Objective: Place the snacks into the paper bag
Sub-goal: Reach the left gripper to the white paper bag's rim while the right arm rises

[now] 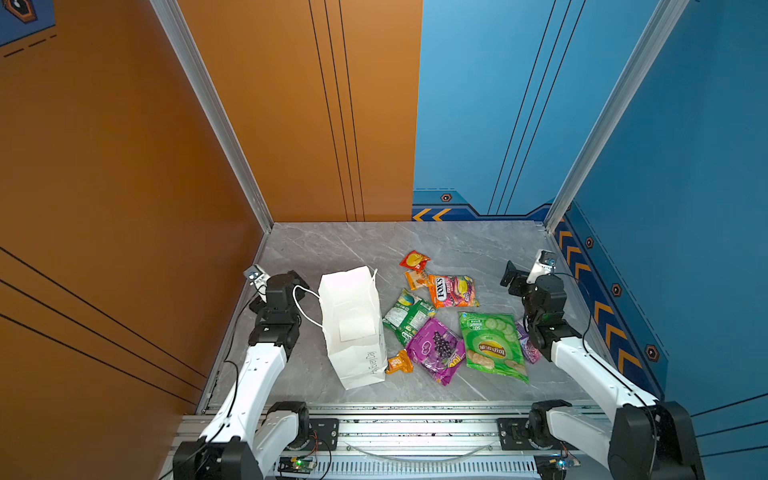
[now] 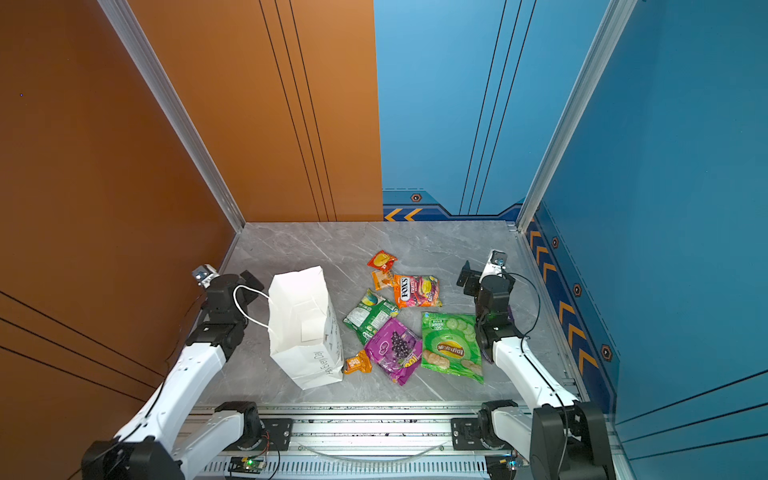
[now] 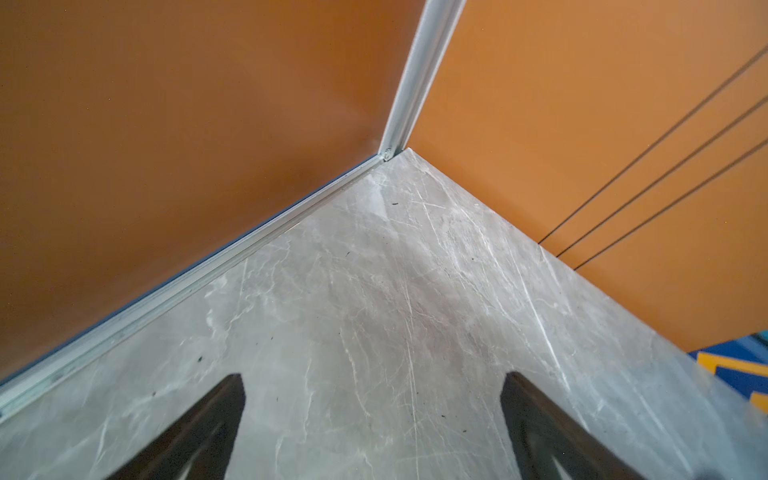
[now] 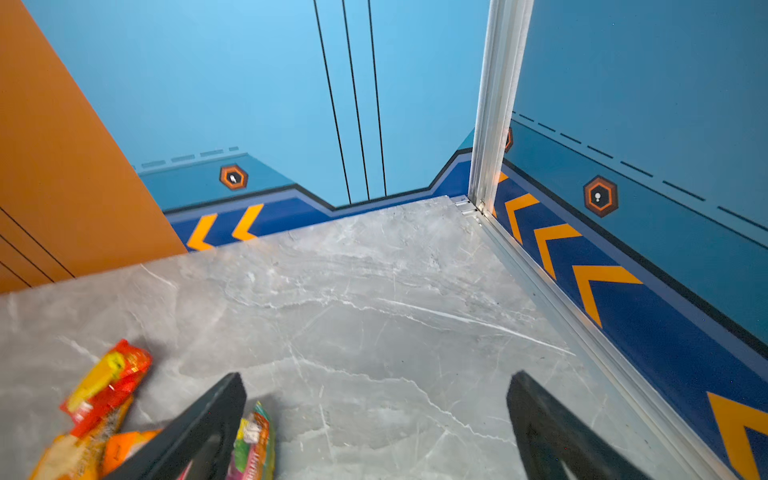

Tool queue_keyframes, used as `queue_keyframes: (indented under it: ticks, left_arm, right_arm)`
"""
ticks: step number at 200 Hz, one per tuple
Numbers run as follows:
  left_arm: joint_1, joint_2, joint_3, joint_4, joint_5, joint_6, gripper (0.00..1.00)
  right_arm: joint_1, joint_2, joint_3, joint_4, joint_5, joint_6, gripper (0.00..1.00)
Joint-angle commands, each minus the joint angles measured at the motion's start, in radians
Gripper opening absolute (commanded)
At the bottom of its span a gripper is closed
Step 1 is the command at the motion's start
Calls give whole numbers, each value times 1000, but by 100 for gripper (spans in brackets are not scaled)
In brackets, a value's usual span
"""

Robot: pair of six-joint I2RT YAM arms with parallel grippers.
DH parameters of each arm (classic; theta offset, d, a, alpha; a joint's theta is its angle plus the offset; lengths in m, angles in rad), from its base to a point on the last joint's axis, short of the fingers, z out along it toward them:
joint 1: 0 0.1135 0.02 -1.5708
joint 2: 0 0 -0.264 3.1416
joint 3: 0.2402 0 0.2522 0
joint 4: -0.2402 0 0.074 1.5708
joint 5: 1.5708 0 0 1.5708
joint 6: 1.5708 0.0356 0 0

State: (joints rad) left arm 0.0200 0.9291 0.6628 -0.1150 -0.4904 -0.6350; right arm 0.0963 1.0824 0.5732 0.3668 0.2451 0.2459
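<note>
Marble tabletop (image 1: 332, 245), open strip between snacks (image 1: 436, 349) and back wall (image 1: 457, 104)

Paper bag (image 1: 353, 328) standing open, snacks (image 1: 440, 332) lying outside it

In both top views the white bag is standing upright, mouth gaping. The green Lay's packet (image 1: 492, 347), purple grape bag (image 1: 436, 353), green-white bag (image 1: 407, 316), Fox's bag (image 1: 453, 291) and red packet (image 1: 414, 260) are lying flat to its right. A small orange packet (image 1: 400, 363) is sitting just beside its base.

The tall white carrier bag (image 1: 353, 324), centre left in both top views, is matt creased paper with thin cord handles (image 1: 301, 310). Right of it, the big green Lay's chips packet (image 1: 492, 347) and the purple grape packet (image 1: 434, 351) are glossy, crinkled plastic film. The grey marble-patterned tabletop (image 1: 340, 245) is smooth with a soft sheen. The silver corner post (image 1: 208, 108), upper left, is ribbed metal; the orange wall panel (image 1: 104, 166) is smooth and matt.
</note>
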Motion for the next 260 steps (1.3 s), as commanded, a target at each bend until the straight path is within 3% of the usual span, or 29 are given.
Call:
queue_keyframes:
  ticks: [1,8,20,27,52,104,162,189,214,226,260]
  left_arm:
    - [53,-118,36,-276,67,-184,98]
    - [75,-159,30,-245,145,-154,98]
    - [115,-211,41,-226,281,-116,98]
    - [138,-222,78,-280,336,-123,98]
    - [182,-163,315,-584,402,-88,98]
    - [149,-136,701,-920,408,-70,98]
    - [-164,7,1030,-1250,389,-71,98]
    - [-385,86,1110,-1440,369,-121,98]
    - [-622,144,1146,-1585,248,-199,98]
    - [-673,166,1167,-1658,204,-222,98]
    - [-730,159,1060,-1668,234,-268,99]
  right_arm:
    - [-47,-53,106,-329,-1,364,100]
    - [-79,-64,124,-372,-57,445,100]
    - [-146,-63,128,-341,-269,453,100]
    - [-162,-64,142,-361,-315,460,100]
    - [-135,-46,247,-561,-259,389,100]
    - [19,-21,395,-756,-92,287,100]
    - [193,59,577,-892,39,229,100]
    - [235,79,611,-908,78,218,100]
    - [260,93,619,-914,92,219,100]
    - [271,97,616,-916,101,225,100]
    - [287,104,616,-919,114,230,100]
